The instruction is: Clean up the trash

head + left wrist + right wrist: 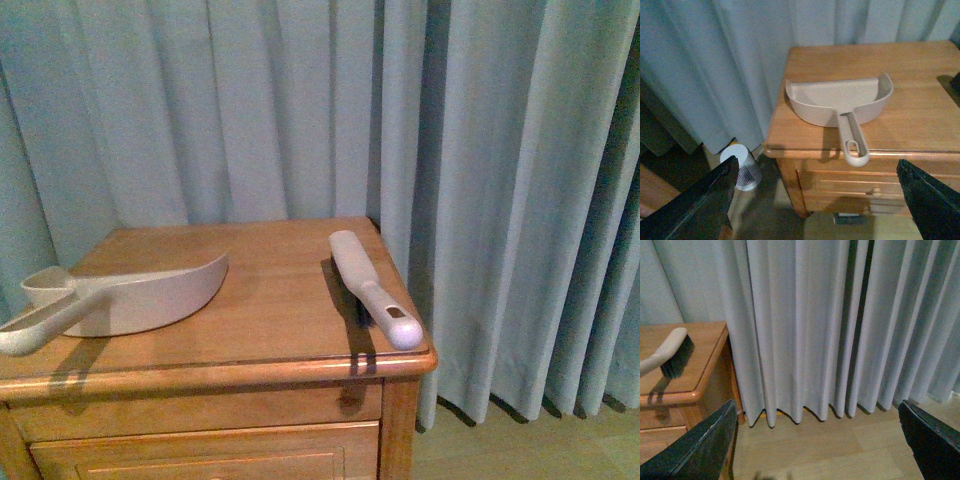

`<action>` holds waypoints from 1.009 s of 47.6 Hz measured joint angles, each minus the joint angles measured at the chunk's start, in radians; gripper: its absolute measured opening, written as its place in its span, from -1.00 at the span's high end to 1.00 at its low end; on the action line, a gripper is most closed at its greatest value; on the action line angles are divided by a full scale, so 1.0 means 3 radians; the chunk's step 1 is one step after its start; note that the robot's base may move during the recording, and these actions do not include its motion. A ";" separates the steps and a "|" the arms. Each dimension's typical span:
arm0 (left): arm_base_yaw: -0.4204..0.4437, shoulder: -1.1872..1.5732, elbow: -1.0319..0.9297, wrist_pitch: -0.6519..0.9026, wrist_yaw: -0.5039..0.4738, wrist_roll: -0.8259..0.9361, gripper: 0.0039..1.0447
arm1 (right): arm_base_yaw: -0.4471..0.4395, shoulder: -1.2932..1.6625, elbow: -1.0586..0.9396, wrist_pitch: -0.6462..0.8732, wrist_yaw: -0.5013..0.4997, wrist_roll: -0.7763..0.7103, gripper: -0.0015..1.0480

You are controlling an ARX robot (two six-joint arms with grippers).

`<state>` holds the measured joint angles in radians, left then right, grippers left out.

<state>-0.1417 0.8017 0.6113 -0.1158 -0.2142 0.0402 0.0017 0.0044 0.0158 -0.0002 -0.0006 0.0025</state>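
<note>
A wooden nightstand stands in front of a pale blue-grey curtain; on the left part of its top lies a pinkish-beige dustpan, mouth turned toward the curtain, its handle reaching past the nightstand's front left edge; along the nightstand's right edge lies a pale hand brush, bristles down, its handle end toward the front right corner; the two are well apart, with bare wood between them.

The left gripper hangs off the nightstand's front, above the dustpan handle; its dark fingers are spread wide with nothing between them. The right gripper is off the nightstand's right side, over the floor by the curtain hem; its fingers also stand wide apart and hold nothing.

On the floor just beside the nightstand's left side stands a small white cup-like container. The trash cannot be made out in any view.
</note>
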 joint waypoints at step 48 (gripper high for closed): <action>0.0015 0.3399 0.1776 -0.0080 -0.0074 -0.0203 -0.86 | 0.0000 0.0000 0.0000 0.0000 0.0000 0.0000 -0.86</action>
<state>-0.1371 1.8214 1.1442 -0.1398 -0.2363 -0.0208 0.0017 0.0044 0.0158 -0.0002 -0.0006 0.0025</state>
